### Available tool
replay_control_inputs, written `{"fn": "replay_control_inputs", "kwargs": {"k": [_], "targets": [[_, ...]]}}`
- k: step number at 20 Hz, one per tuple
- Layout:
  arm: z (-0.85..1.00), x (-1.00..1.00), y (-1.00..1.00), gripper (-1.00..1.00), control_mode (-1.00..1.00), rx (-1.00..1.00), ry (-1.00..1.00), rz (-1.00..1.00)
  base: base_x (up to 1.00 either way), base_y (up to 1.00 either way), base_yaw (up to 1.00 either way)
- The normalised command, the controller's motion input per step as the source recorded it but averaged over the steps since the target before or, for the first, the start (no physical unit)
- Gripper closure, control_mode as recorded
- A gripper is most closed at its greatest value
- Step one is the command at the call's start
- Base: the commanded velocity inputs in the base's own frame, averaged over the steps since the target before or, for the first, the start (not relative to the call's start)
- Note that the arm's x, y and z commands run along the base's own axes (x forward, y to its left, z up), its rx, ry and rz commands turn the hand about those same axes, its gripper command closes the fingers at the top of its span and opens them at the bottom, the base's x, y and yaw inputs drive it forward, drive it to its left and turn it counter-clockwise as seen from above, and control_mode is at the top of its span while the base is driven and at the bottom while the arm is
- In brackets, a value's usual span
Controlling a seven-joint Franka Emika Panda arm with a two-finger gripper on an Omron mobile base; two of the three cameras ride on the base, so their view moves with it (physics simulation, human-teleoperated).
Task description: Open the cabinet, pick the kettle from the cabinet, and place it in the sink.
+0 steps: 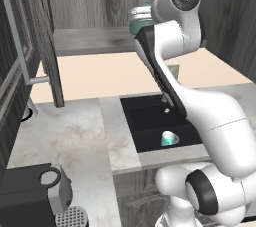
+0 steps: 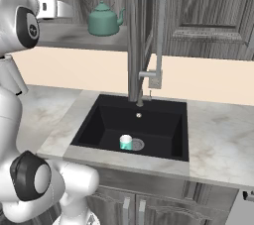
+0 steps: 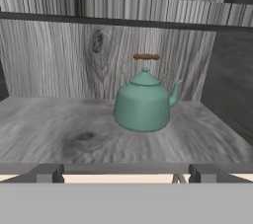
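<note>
Cabinet door is swung wide, and there sits the kettle, green, upright on the shelf, spout off to the right in the hand view, wire bail standing up with a brown grip on top. The gripper faces it squarely from the shelf's front edge, jaws spread wide and empty, both fingertips well above the lip of the shelf. Nothing held, nothing touched yet.

So the door part looks done; the reach and grab lie ahead, I'd say. Here's where it may slip. The kettle's belly is round and broad, and those jaws are already as wide as they appear to go. Close on the body and the fingers could skid off the curve, or shove the kettle back toward the rear wall. The thin bail is the likelier hold, but it may swing, so the kettle could tilt or twist once lifted.

The shelf lip looks clear: fingers riding this high should pass over the edge going in. And coming out, the open door stands on the left in the left base view, and the faucet rises right between shelf and sink. A swinging kettle could clip either one.

There's also a small cup lying in the sink by the drain; set the kettle on that and it won't sit flat.
</note>
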Motion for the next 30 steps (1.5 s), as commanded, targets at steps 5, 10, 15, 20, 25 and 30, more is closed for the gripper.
{"fn": "replay_control_inputs", "kwargs": {"k": [5,10,15,20,25,30], "targets": [[0.00,0.00,0.06,-1.00,-1.00,0.00,0.02,0.01,0.00,0.00,0.00],[0.00,0.00,0.04,-1.00,-1.00,0.00,0.00,0.01,0.00,0.00,0.00],[0.00,0.02,0.02,-1.00,-1.00,0.00,0.00,0.02,0.00,0.00,0.00],[0.00,0.05,0.01,-1.00,-1.00,0.00,0.00,0.03,0.00,0.00,0.00],[0.00,0.11,0.02,-1.00,-1.00,0.00,0.02,0.03,0.00,0.00,0.00],[0.00,0.09,0.00,-1.00,-1.00,0.00,0.01,0.02,0.00,0.00,0.00]]}}
